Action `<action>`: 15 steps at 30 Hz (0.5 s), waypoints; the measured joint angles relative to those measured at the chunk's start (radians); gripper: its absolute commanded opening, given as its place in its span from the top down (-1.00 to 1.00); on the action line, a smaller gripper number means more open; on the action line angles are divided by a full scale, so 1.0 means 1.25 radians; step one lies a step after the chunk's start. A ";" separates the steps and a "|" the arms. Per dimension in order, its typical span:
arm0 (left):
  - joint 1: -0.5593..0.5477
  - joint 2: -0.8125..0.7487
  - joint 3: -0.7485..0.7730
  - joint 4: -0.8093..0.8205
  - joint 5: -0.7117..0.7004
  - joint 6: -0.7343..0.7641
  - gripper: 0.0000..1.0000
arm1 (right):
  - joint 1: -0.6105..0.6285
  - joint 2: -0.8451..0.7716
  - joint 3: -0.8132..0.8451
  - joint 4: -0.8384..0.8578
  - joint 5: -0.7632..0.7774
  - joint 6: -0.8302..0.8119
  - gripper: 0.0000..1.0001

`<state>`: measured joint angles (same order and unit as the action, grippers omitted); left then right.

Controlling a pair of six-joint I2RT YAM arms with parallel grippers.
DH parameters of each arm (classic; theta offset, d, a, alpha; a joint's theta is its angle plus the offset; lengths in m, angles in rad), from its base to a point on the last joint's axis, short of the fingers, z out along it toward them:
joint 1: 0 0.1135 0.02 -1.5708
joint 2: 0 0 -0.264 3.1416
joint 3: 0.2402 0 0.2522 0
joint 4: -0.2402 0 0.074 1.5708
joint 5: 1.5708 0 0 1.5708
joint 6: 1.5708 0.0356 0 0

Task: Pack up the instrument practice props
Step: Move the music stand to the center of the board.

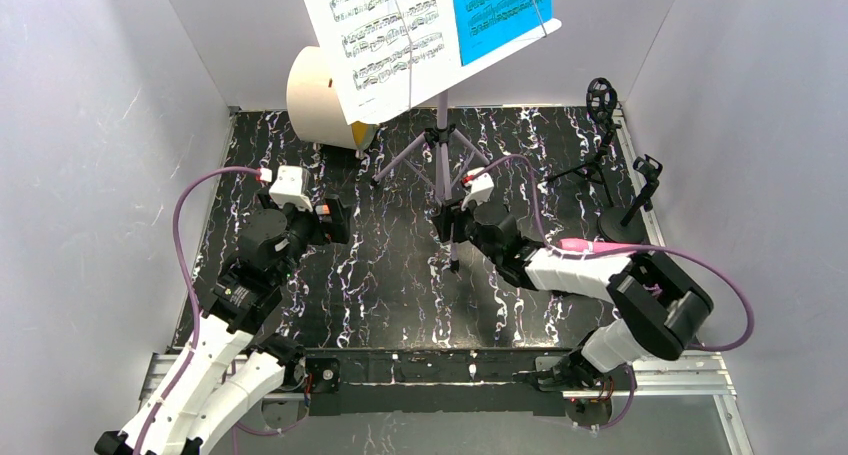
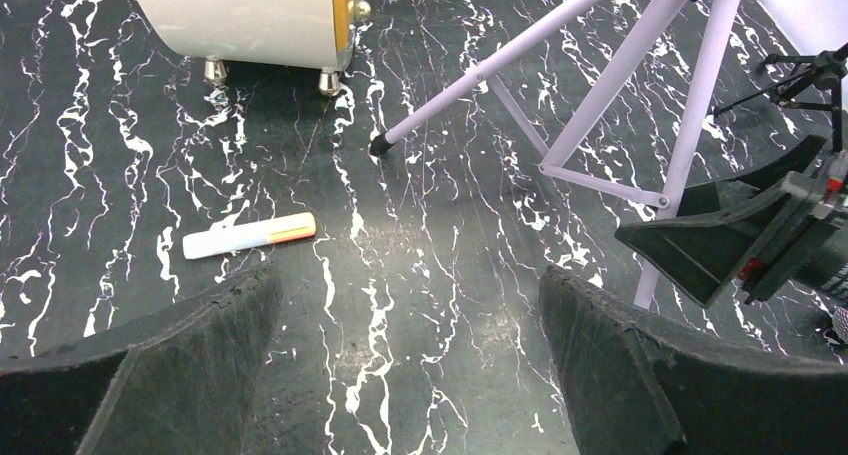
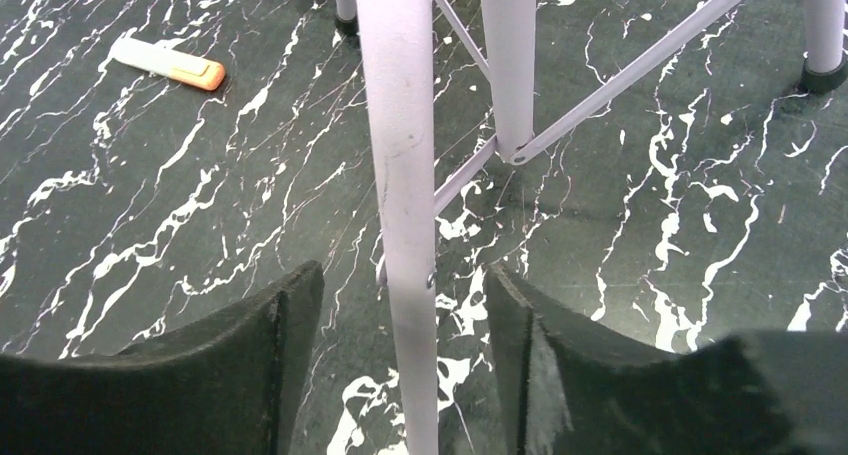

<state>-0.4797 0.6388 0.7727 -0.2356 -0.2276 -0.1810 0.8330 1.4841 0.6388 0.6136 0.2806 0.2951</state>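
Right gripper (image 3: 405, 285) is sitting spread, fingers straddling one lilac rack leg (image 3: 400, 155), gaps showing on both sides, not clamping. Left gripper (image 2: 410, 285) is hanging wide apart and holding nothing, with a marker (image 2: 250, 237) lying just ahead. Pink mic (image 1: 578, 244) is lying just beyond the right forearm, partly hidden. Rack (image 1: 441, 140) is standing upright mid-table. Ring-topped tripod (image 1: 601, 115) and clip-topped stand (image 1: 640, 190) are standing far right. Rack is carrying white pages (image 1: 385, 35) and a blue page (image 1: 500, 5), showing printed staves only, no readable words.
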 measured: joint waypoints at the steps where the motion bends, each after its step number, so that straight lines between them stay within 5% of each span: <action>1: 0.000 0.000 0.000 0.002 0.002 0.001 -0.97 | 0.000 -0.012 0.000 -0.013 -0.002 0.004 -0.58; 7: 0.003 0.006 -0.002 0.005 0.010 -0.002 -0.97 | 0.000 -0.091 0.049 -0.167 -0.035 0.025 -0.95; 15: 0.111 0.096 -0.004 0.063 0.110 -0.072 -0.97 | 0.000 -0.246 -0.021 -0.177 -0.121 0.037 -0.97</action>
<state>-0.3408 0.7589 0.7673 -0.1570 -0.0895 -0.2707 0.8333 1.1767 0.6125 0.3927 0.1299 0.3416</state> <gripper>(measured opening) 0.983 0.984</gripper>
